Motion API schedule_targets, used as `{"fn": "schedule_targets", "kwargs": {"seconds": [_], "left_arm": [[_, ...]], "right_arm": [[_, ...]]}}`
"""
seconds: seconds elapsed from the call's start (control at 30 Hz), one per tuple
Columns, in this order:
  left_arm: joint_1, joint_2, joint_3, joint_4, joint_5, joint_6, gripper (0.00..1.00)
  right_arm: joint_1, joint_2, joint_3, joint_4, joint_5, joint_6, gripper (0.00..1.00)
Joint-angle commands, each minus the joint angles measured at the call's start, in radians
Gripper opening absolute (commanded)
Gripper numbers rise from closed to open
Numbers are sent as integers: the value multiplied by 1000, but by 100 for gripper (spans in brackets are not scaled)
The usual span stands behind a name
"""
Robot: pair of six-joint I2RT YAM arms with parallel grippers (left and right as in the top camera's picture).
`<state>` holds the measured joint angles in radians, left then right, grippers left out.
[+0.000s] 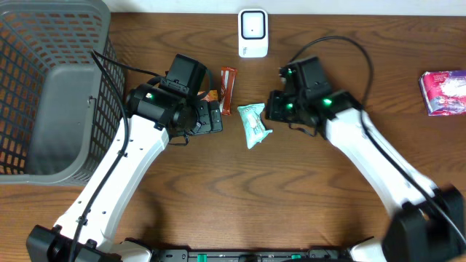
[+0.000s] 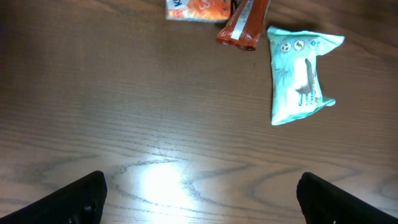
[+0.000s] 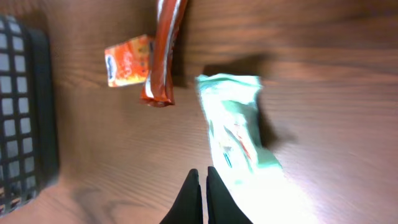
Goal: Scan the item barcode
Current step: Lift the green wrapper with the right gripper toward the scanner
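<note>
**Mint-green packet (image 1: 253, 124) not yet presented to the scanner**

The mint-green packet is seen lying flat on the bench (image 1: 291, 211), just ahead of the right gripper (image 3: 202, 186) and slightly to one side of its tips. The right gripper is clenched, its two fingers pressed together with nothing visible between them, so the packet is judged not to be grasped. The left gripper (image 2: 200, 196) is released, its jaws spread wide above bare wood. The packet lies well ahead of it and off to its right.

No barcode can be made out on the packet in any view. The white scanner (image 1: 253, 33) stands beyond both grippers at the far edge of the bench, apart from the packet. The task is therefore judged to be at an early stage: the item has yet to be picked up, carried to the scanner and turned so its code faces it.

An orange-brown bar (image 1: 228, 87) and a small orange packet (image 3: 129, 60) lie near the mint-green packet, between the two grippers. A pink packet (image 1: 443, 91) sits far out beyond the right arm.

The grey mesh basket (image 1: 73, 44) stands outside the left arm, and nothing is seen inside it.
</note>
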<state>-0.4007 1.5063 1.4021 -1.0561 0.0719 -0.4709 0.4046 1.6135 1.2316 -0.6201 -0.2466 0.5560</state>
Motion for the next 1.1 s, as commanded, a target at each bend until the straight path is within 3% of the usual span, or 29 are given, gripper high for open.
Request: {"fn": "schedule_targets", "kwargs": {"seconds": [0.0,0.07,0.23,0.47,0.5,0.57,0.63,0.83,1.07], "left_arm": [[3,3,3,-6,-6,6,98],[3,3,3,-6,-6,6,98],[3,3,3,-6,-6,6,98],[3,3,3,-6,-6,6,98],[3,3,3,-6,-6,6,98],[3,3,3,-6,-6,6,98],[3,3,3,-6,-6,6,98],[3,3,3,-6,-6,6,98],[3,3,3,-6,-6,6,98]], "right_arm": [[37,-71,3,-99,349,-9,2],[50,-84,2,-154,443,5,1],[74,-50,-3,-137,359,4,27],[89,52,-3,-18,172,-40,36],[98,66,-3,1,156,-58,39],[137,108,-3,43,173,-111,55],[192,153,-3,63,289,-131,64],[262,227,-3,80,504,-131,67],[285,323,-3,131,535,-140,63]]}}
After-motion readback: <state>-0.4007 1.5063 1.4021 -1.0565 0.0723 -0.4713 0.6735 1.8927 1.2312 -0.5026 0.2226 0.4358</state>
